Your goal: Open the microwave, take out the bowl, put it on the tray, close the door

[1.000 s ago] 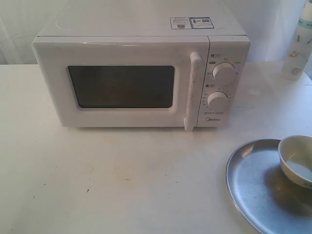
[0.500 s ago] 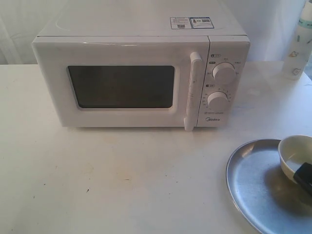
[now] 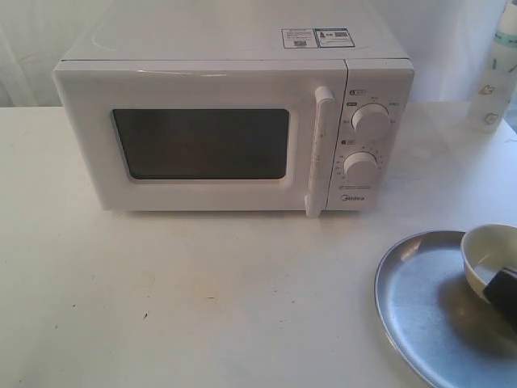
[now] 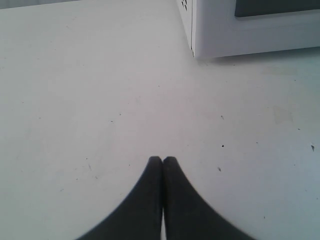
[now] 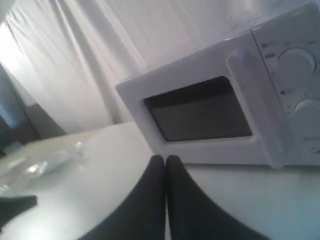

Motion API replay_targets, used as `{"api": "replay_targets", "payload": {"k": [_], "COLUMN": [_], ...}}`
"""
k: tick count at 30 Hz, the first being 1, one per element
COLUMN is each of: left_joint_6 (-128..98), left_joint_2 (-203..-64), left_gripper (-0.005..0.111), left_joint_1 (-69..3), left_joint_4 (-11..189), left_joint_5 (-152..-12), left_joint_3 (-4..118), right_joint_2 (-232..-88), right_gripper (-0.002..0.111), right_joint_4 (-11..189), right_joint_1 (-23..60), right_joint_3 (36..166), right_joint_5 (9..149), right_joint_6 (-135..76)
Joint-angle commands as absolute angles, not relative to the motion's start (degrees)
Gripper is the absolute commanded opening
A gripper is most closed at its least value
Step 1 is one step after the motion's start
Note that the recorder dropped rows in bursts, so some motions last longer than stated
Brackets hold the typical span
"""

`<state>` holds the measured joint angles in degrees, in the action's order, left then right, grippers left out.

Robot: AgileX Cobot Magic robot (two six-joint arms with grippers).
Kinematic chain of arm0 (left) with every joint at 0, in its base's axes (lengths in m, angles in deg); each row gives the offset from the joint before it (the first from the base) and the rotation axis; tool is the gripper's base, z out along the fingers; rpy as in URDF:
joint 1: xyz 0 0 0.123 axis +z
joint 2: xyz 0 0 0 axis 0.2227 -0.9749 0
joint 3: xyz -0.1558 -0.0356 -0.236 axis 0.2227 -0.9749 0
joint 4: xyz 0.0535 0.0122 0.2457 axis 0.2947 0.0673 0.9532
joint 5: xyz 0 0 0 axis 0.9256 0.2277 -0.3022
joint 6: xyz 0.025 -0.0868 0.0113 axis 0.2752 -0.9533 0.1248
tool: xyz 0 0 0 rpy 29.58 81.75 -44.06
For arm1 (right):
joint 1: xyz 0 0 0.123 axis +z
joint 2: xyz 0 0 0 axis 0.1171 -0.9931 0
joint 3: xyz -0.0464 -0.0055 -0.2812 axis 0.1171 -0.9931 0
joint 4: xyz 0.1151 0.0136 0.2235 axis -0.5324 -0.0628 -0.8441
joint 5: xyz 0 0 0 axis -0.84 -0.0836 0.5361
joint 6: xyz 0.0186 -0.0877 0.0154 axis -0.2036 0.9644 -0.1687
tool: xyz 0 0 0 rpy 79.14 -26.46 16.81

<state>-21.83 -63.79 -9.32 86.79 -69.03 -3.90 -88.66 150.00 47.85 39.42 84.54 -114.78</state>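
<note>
Exterior view: a white bottle (image 3: 493, 81) stands right of the microwave (image 3: 226, 36), door (image 3: 202, 87) shut; the bowl (image 3: 487, 252) sits on the tray (image 3: 412, 299). Left gripper (image 4: 162, 161) and right gripper (image 5: 165, 159) are each pinched closed, holding nothing.

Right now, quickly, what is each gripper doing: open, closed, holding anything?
The black left gripper: closed, holding nothing, above the plain white tabletop.
The black right gripper: closed, holding nothing.
</note>
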Motion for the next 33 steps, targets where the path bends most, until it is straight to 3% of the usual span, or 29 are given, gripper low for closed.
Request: {"api": "replay_targets", "payload": {"k": [1, 8, 12, 16, 24, 28, 33], "left_joint_6": [-21.83, -21.83, -21.83, -21.83, -21.83, -21.83, -21.83], "left_joint_2": [-63.67, -63.67, -63.67, -63.67, -63.67, -63.67, -63.67], "left_gripper": [0.000, 0.000, 0.000, 0.000, 0.000, 0.000, 0.000], "left_joint_1": [-9.59, -9.59, -9.59, -9.59, -9.59, -9.59, -9.59], "left_joint_4": [86.07, 86.07, 86.07, 86.07, 86.07, 86.07, 86.07], "left_joint_5": [-68.84, -68.84, -68.84, -68.84, -68.84, -68.84, -68.84], "left_joint_3": [-3.74, -3.74, -3.74, -3.74, -3.74, -3.74, -3.74], "right_joint_2": [-88.36, -88.36, -88.36, -88.36, -88.36, -88.36, -88.36], "right_gripper": [0.000, 0.000, 0.000, 0.000, 0.000, 0.000, 0.000], "right_joint_4": [151.04, 149.00, 149.00, 148.89, 144.67, 123.10, 101.13], "right_joint_1": [47.53, 47.53, 47.53, 47.53, 47.53, 47.53, 46.92], "right_joint_3": [35.78, 35.78, 35.78, 35.78, 35.78, 35.78, 35.78], "right_joint_5": [85.33, 98.83, 102.01, 101.30, 91.29, 91.20, 87.19], "right_joint_6": [-100.62, -96.96, -109.19, -128.41, -132.27, -119.73, -80.77]}}
